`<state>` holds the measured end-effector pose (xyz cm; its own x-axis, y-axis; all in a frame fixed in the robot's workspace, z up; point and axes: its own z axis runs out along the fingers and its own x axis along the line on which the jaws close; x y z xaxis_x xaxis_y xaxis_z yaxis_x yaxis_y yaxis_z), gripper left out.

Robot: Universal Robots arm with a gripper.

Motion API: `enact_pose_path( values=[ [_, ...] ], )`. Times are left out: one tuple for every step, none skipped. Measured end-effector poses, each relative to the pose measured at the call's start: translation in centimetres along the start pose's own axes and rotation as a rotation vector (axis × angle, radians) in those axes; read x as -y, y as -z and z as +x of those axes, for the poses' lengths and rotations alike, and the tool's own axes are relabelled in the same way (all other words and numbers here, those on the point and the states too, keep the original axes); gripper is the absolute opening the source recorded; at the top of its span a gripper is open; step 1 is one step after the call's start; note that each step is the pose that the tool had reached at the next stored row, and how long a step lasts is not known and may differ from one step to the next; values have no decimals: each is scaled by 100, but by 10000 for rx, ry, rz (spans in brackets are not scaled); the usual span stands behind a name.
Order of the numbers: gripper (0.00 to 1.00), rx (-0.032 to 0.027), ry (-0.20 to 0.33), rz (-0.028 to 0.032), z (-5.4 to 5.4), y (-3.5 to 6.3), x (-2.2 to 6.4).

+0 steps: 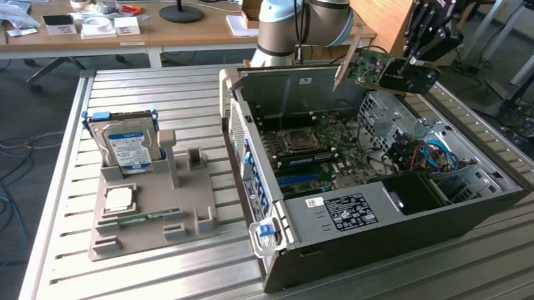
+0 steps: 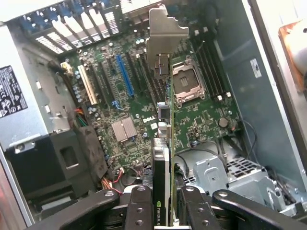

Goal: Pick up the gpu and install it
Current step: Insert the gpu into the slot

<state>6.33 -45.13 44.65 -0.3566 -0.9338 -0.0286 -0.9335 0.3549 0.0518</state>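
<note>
One card, pinched edge-on by the gripper: the gpu hangs above the case's far end, toward the exterior view's right. Its long axis runs out from the gripper, bracket leading, blue slot off to one side.

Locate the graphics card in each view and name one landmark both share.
Exterior view: the graphics card hangs above the open computer case, toward the exterior view's right.
Wrist view: the graphics card is edge-on, clamped in the tool, reaching out over the motherboard.
Shared landmark: the square processor socket on the motherboard.
</note>
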Motion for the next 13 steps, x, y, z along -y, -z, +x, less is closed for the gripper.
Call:
enact_pose_path(
  values=[
    [27, -6, 114, -4, 0, 0, 0],
    [27, -12, 234, -7, 0, 0, -1],
    [27, -18, 343, -10, 0, 0, -1],
    [27, -24, 449, -13, 0, 0, -2],
    [27, -29, 554, -16, 1, 0, -2],
    [27, -34, 660, -19, 1, 0, -3],
    [27, -40, 764, -22, 1, 0, -4],
    [27, -45, 866, -25, 2, 0, -5],
    [27, -51, 977, -28, 2, 0, -6],
    [27, -56, 1080, -31, 2, 0, -6],
    [27, -61, 1181, -34, 3, -1, -7],
    [27, -67, 1283, -37, 3, 0, -8],
    [27, -72, 1384, -40, 3, 0, -9]
  ],
)
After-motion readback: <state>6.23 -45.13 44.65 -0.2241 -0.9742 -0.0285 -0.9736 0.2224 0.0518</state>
